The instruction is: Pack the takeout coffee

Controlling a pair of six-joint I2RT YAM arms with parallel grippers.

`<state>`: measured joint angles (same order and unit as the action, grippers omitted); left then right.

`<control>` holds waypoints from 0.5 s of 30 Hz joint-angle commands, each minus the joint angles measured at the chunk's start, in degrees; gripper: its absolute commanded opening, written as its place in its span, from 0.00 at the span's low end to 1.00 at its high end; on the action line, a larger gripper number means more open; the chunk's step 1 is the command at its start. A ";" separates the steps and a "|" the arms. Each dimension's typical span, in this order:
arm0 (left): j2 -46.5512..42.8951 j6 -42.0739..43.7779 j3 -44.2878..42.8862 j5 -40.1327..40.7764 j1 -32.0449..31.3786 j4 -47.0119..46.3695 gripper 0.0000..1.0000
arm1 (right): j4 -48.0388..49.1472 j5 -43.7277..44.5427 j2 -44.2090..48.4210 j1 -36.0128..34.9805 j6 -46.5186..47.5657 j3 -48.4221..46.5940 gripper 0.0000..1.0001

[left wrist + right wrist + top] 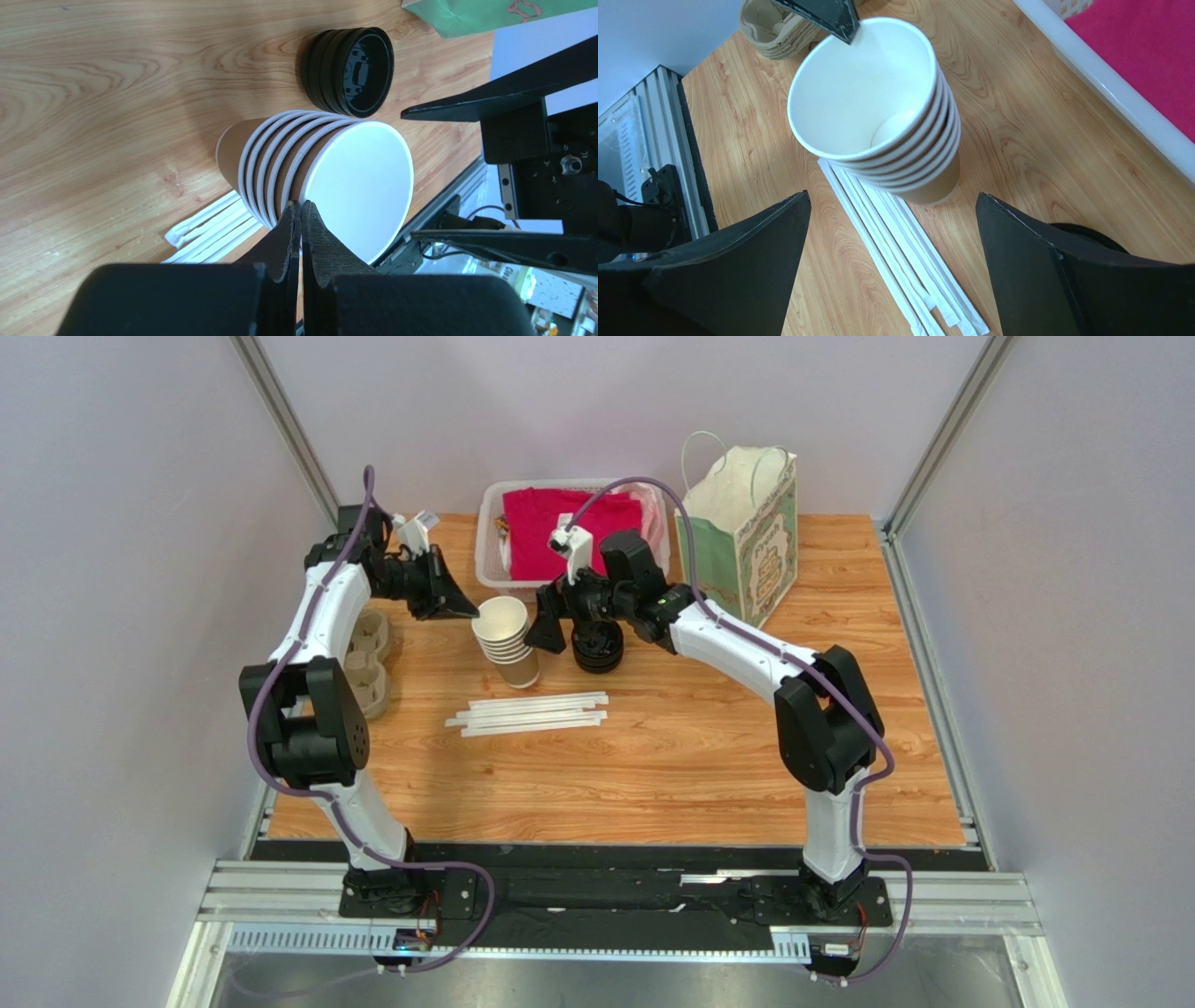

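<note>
The left gripper (302, 206) has its fingers pressed together, with the tips at the rim of the top cup in the stack of nested paper cups (281, 164) on the wooden table (105, 105). A pile of black lids (347, 70) lies just right of the stack, and wrapped straws (210, 227) lie on its near side. The right gripper (407, 173) spreads wide to the stack's right. A green paper bag (477, 14) shows beyond the lids.

table (701, 756): smooth wood | cup stack (878, 126): matt paper | lids (349, 70): glossy plastic
</note>
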<state>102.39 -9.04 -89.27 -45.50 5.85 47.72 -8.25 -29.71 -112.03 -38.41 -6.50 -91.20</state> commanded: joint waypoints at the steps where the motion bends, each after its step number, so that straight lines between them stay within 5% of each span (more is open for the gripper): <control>1: -1.05 -1.68 0.07 -5.13 0.66 -2.02 0.00 | 7.20 2.90 2.26 -3.15 4.39 -1.26 0.93; 15: -1.05 -4.14 0.94 -11.98 1.80 -4.57 0.00 | 7.28 7.21 -1.44 -5.79 11.34 -4.52 0.90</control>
<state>102.41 -10.81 -88.75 -51.68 7.14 45.91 -4.91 -24.23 -112.53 -43.62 2.09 -94.28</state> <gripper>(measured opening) 0.007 0.905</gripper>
